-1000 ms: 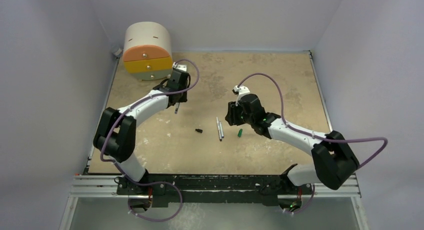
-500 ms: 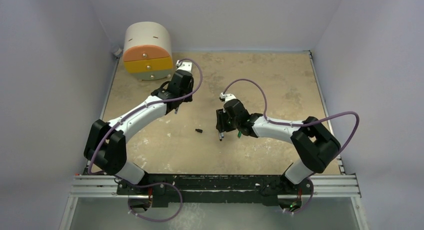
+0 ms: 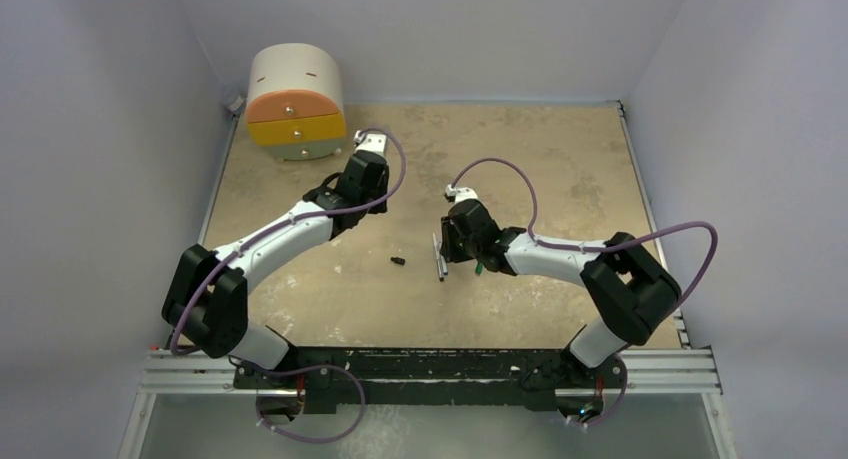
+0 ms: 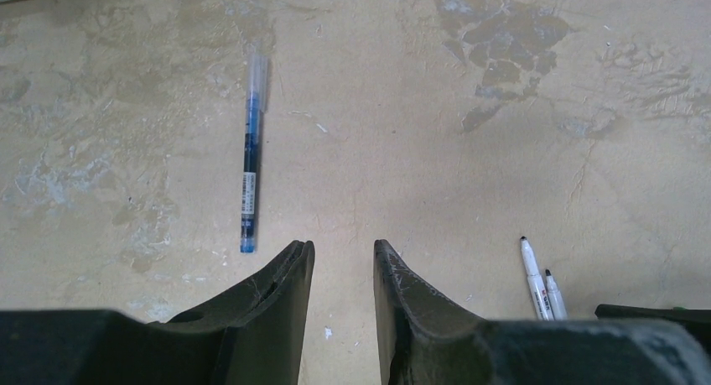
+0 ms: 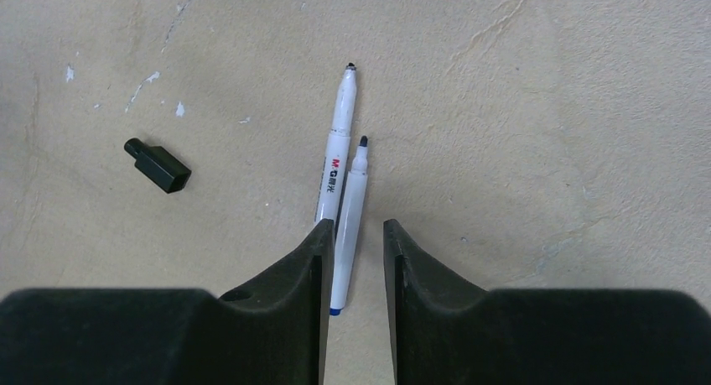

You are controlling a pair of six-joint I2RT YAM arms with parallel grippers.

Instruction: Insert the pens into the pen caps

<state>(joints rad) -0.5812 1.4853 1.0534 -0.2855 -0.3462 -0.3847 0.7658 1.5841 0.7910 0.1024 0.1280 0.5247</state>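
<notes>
Midway between the side edges of the table (image 3: 560, 159), the right end effector (image 5: 356, 230) straddles a pen (image 5: 356, 171), unclenched; I'd centre it before squeezing.

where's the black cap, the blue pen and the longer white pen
black cap (image 5: 161, 169), right wrist view, wide body
blue pen (image 4: 249, 171), left wrist view, mid barrel
longer white pen (image 5: 336, 150), right wrist view, mid barrel

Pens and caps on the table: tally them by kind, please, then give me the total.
White plastic marker pens, uncapped: 2
Blue stick pen with a clear cap fitted: 1
Loose stubby black cap: 1
Loose small green cap: 1
Total: 5
</notes>
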